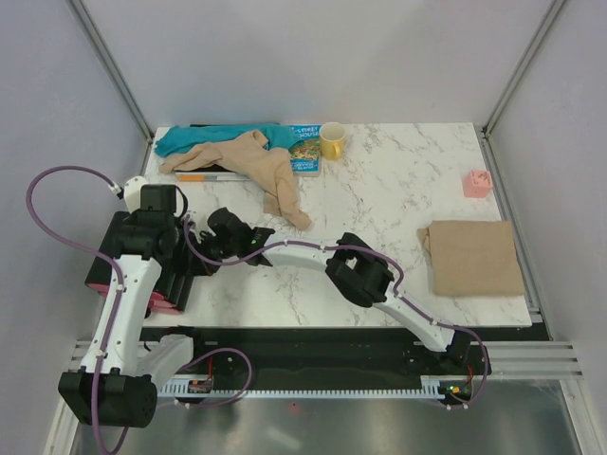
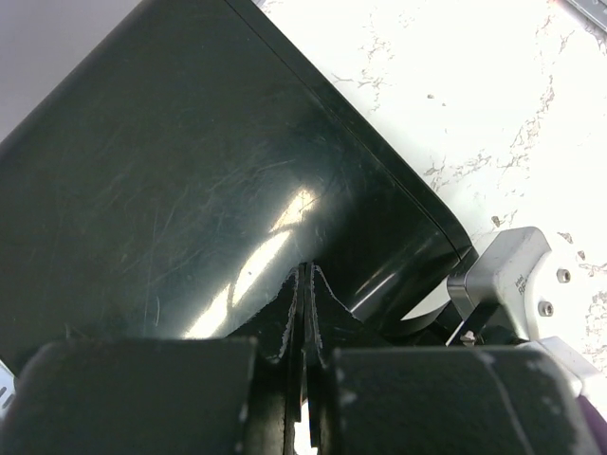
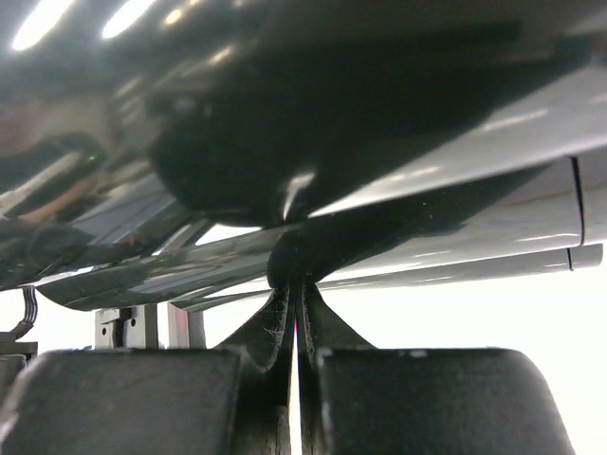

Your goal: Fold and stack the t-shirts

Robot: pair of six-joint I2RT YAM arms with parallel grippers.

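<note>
The white marble bench (image 1: 379, 209) sits in a grey-walled booth. Both my arms reach out over its left part. My left jaws are pressed together with nothing between them, facing a glossy dark book cover. My right jaws are shut and empty too, reaching across toward the near left.

Farther out, near the right edge, the folded tan shirt (image 1: 471, 256) lies flat as a neat rectangle. A small pink block (image 1: 477, 183) stands beyond it.

At the far left, the loose tan shirt (image 1: 256, 166) is sprawled and crumpled, with one end trailing toward the middle. It overlaps the teal garment (image 1: 204, 137), which is bunched along the far edge over a black board (image 1: 218, 125). Just right of these are a picture book (image 1: 305, 150) and a yellow mug (image 1: 332, 140).

As I judge it, one shirt is done. The loose tan one and the teal one are yet to be folded, and nothing is stacked.
</note>
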